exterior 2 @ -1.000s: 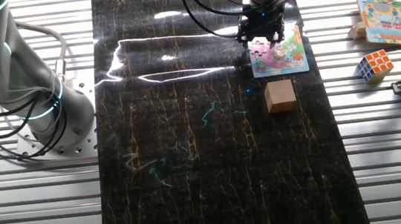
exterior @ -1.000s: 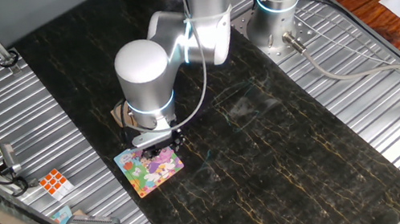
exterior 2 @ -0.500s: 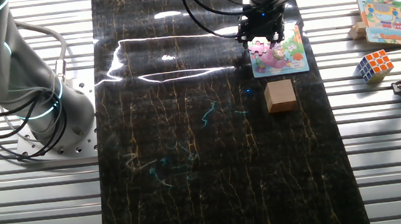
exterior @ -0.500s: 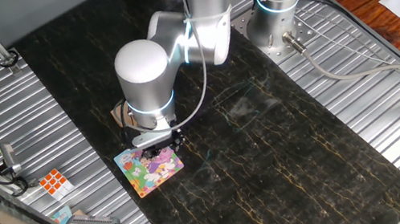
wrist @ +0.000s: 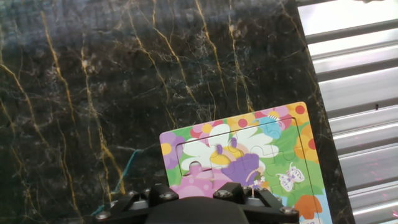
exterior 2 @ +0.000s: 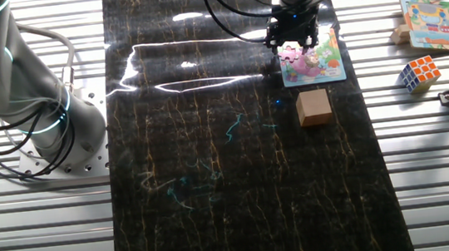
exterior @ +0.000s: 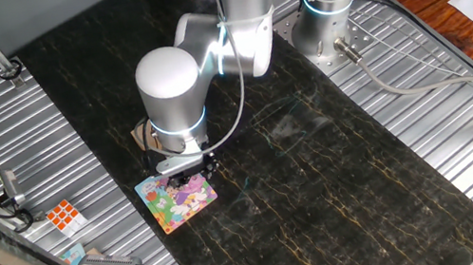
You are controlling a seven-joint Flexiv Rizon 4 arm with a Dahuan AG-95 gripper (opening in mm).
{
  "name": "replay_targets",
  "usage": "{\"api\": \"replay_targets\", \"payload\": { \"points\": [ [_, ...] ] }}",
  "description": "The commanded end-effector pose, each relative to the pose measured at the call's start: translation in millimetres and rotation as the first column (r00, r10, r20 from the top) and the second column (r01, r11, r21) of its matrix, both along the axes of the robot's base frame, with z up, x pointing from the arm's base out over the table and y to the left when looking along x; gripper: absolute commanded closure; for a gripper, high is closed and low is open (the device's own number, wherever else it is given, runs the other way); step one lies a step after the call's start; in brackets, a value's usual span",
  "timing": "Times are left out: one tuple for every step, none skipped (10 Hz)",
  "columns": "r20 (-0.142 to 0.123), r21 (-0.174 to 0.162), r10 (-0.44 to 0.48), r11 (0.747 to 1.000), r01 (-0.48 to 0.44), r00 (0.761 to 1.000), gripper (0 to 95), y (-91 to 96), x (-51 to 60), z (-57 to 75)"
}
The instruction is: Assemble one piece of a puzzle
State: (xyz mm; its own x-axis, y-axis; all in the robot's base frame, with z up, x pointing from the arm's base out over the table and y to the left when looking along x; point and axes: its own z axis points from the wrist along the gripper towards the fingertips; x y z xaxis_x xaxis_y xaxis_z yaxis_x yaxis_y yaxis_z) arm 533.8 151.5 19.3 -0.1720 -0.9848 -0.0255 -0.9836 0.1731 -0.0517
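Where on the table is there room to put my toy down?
The dark mat is bare below the tan block and left of the puzzle. It is crowded around the gripper, and by the Rubik's cube.

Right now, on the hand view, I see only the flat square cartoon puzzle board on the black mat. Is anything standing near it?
Observer: Yes. A tan wooden block sits on the mat beside the puzzle board, apart from it.
Operator: Where are the fingers over the board?
Observer: The fingers are low over the board's edge, on the side away from the orange-and-white Rubik's cube.
Operator: Any sign of the piece?
Observer: A tiny pink flat piece shows just under the fingers. I cannot tell whether it is seated.
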Motion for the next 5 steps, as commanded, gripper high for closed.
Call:
{"api": "replay_targets", "payload": {
  "points": [
    [0.0, 0.0, -0.001, 1.0, 0.001, 1.0, 38.0, -0.1, 0.1, -0.2],
    [-0.088, -0.1, -0.61, 0.792, 0.603, 0.787, 76.0, -6.9, -24.3, 40.5],
    [-0.087, -0.123, -0.645, 0.763, 0.634, 0.759, 76.0, -6.7, -29.1, 43.4],
    [-0.091, -0.129, -0.683, 0.73, 0.671, 0.725, 76.0, -5.9, -32.1, 45.1],
    [-0.095, -0.148, -0.712, 0.701, 0.697, 0.696, 95.0, -5.7, -36.3, 46.5]
  ]
}}
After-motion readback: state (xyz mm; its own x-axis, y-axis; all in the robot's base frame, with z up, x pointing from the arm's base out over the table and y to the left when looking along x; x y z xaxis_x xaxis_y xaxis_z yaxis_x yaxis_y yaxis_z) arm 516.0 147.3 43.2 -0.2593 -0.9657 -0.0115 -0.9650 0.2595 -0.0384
